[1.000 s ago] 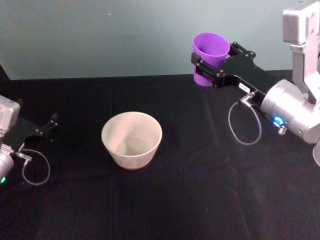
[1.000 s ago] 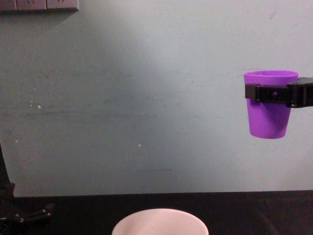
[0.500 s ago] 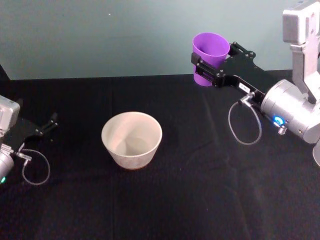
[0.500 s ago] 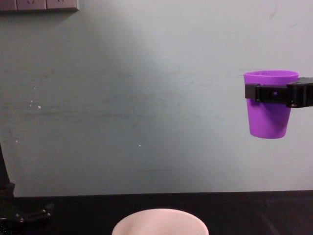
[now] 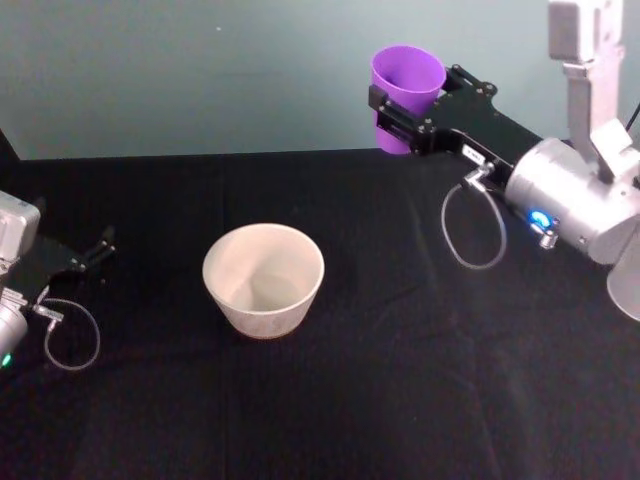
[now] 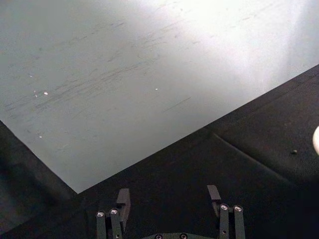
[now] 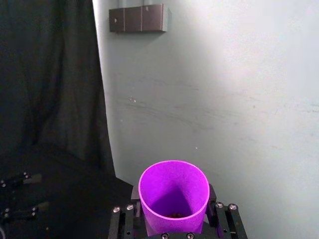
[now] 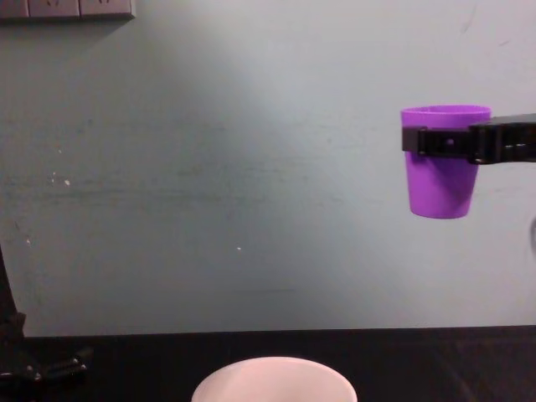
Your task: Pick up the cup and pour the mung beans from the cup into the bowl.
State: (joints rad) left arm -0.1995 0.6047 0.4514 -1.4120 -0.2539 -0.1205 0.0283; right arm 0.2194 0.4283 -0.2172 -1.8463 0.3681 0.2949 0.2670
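Cup [image 5: 406,80], purple and upright, is clamped in the right gripper [image 5: 398,118], aloft at 2 o'clock from the off-white bowl [image 5: 262,310] on the black table [image 5: 400,380]. A few mung beans [image 7: 173,215] lie at its bottom. At 9 o'clock the left gripper [image 5: 90,255] rests parked, fingers apart. Since half a second ago the cup has risen and shifted left.

1. Table [image 5: 420,380]: covered w/ black cloth, runs back to a pale green wall [image 5: 200,70].
2. Bowl [image 5: 262,305]: stands upright directly on the cloth, a bit left of centre, well apart from all table edges.
3. Cloth: a few soft folds right of the bowl.
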